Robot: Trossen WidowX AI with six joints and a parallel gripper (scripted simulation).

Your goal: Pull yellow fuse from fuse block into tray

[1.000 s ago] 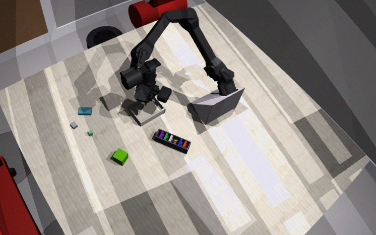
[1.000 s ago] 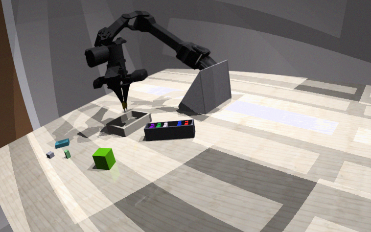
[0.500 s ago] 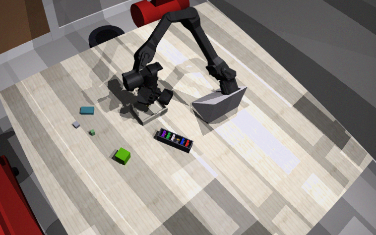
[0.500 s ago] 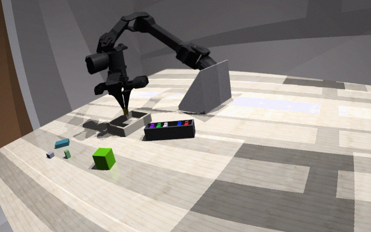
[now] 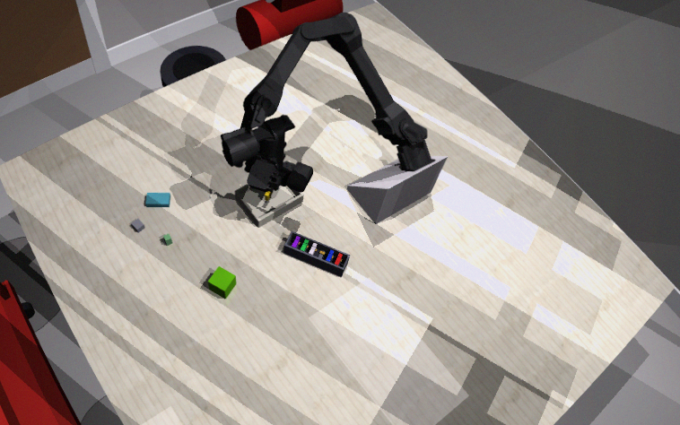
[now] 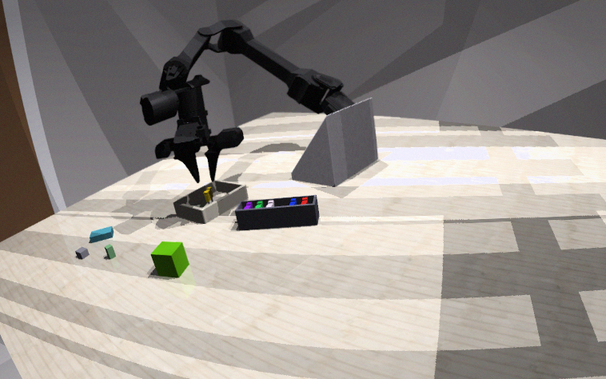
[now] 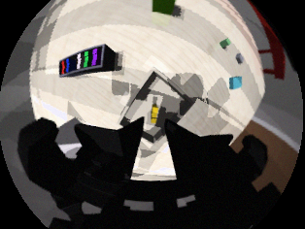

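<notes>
Arm: arched from its grey wedge base (image 6: 344, 147), wrist pointing down.
Hand (image 6: 203, 176): released, empty, over the tray (image 6: 192, 212).
Yellow fuse (image 6: 207, 194): inside the tray (apart from the fingers).
Bench (image 6: 357, 277): pale striped wood; grey walls behind.

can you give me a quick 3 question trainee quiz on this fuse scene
1. True or false: the yellow fuse lies in the grey tray.
2. The gripper is: A) shut on the fuse, B) open above the tray, C) touching the fuse block.
3. Fill in: the fuse block still holds purple, green, white, blue and ____ fuses.

Key: 1 true; 2 B; 3 red.
</notes>
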